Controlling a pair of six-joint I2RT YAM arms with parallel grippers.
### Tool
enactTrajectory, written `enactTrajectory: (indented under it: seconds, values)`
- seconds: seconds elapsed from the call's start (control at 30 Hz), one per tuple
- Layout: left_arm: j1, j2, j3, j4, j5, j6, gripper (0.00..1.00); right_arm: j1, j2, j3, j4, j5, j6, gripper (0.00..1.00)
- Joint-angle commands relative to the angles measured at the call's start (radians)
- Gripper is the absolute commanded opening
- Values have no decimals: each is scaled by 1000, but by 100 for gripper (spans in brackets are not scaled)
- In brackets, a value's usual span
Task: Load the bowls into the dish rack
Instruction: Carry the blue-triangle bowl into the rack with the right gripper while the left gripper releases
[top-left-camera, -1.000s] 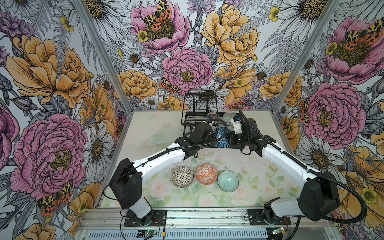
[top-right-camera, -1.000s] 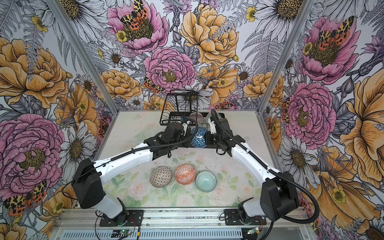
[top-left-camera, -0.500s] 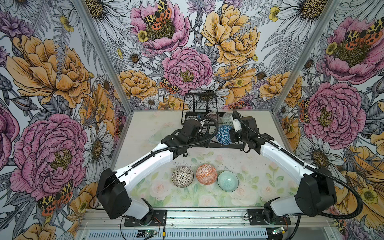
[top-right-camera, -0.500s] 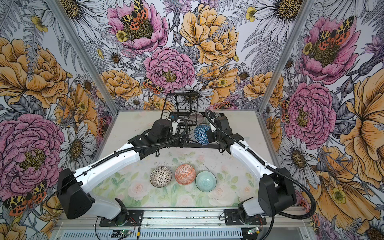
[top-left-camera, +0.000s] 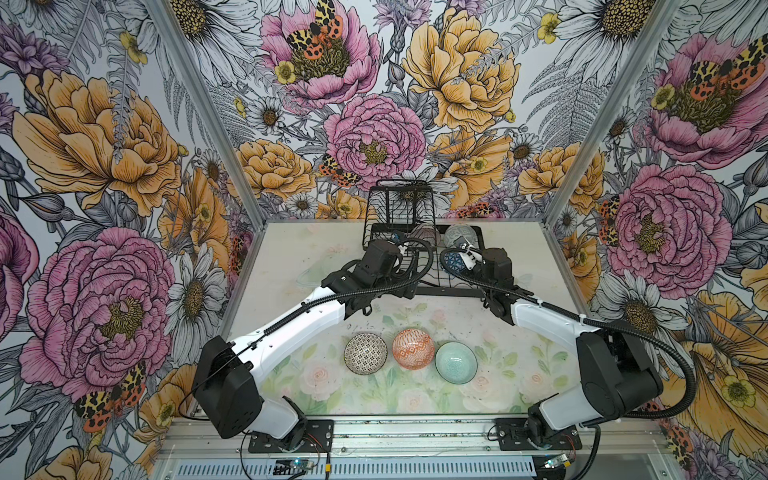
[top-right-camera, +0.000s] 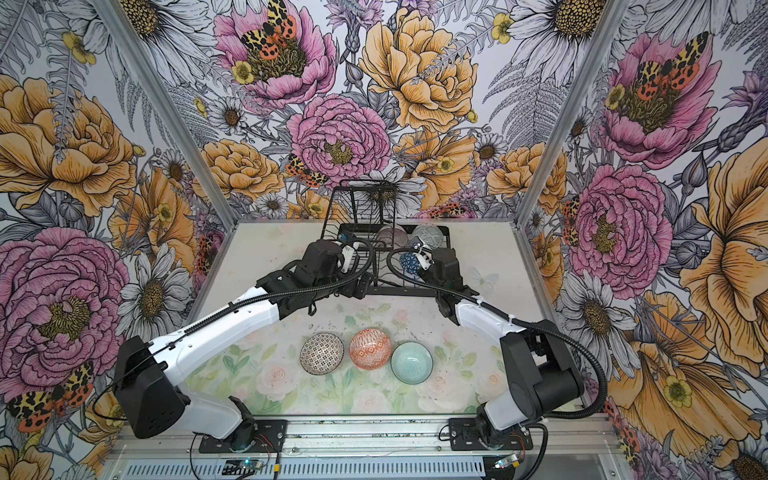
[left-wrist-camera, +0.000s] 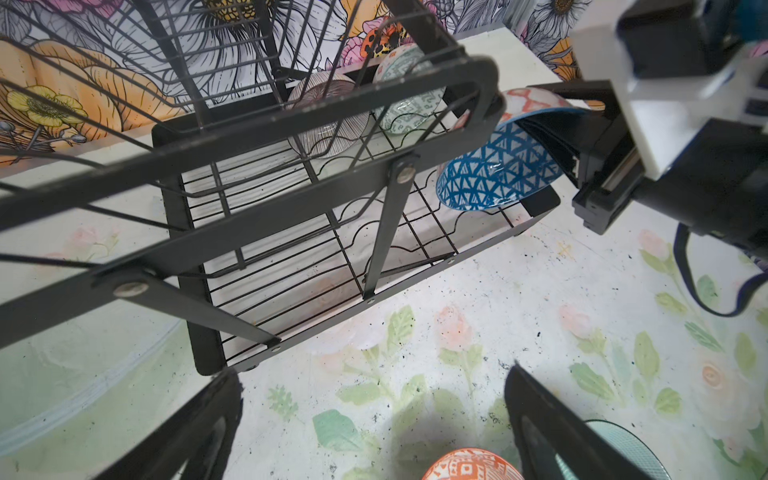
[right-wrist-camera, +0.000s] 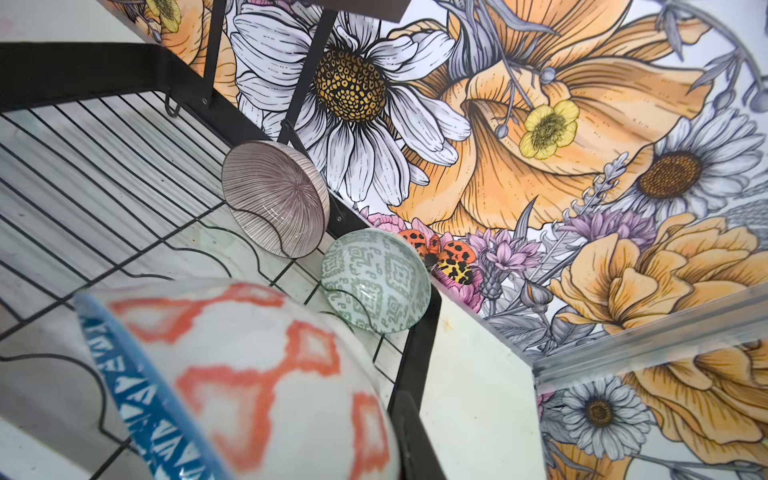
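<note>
The black wire dish rack (top-left-camera: 451, 291) (left-wrist-camera: 195, 291) stands at the table's back. Two bowls lean in its far slots: a pink-lined one (right-wrist-camera: 274, 197) and a grey-green one (right-wrist-camera: 376, 280). My right gripper (top-left-camera: 462, 259) (left-wrist-camera: 569, 153) is shut on the rim of the blue-triangled bowl (left-wrist-camera: 496, 172) (right-wrist-camera: 257, 374), holding it tilted over the rack's right end. My left gripper (left-wrist-camera: 374, 370) hangs open and empty over the table in front of the rack. The dotted bowl (top-left-camera: 365, 353), the orange-diamond bowl (top-left-camera: 413, 348) and the pale teal bowl (top-left-camera: 456, 362) sit in a row on the table.
The rack's raised basket tier (top-left-camera: 401, 205) stands over its left half, close to my left wrist. Flowered walls close in the table on three sides. Bare rack wires (left-wrist-camera: 270, 266) lie left of the held bowl.
My left gripper opened, let go of the blue-triangled bowl and drew off to the left. The right gripper kept the bowl and carried it slightly farther over the rack.
</note>
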Motion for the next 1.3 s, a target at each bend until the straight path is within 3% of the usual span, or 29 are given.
enactTrajectory:
  seconds: [0.0,0.37,1.27]
  values:
    - [10,-26,-12,2,26,12,99,-5,2,8,243,19,-150,0]
    - [18,-16,-9,2,34,10,99,8,78,10,276,51,-292,0]
    - [41,21,12,-16,46,12,99,64,327,156,330,-5,-314,0]
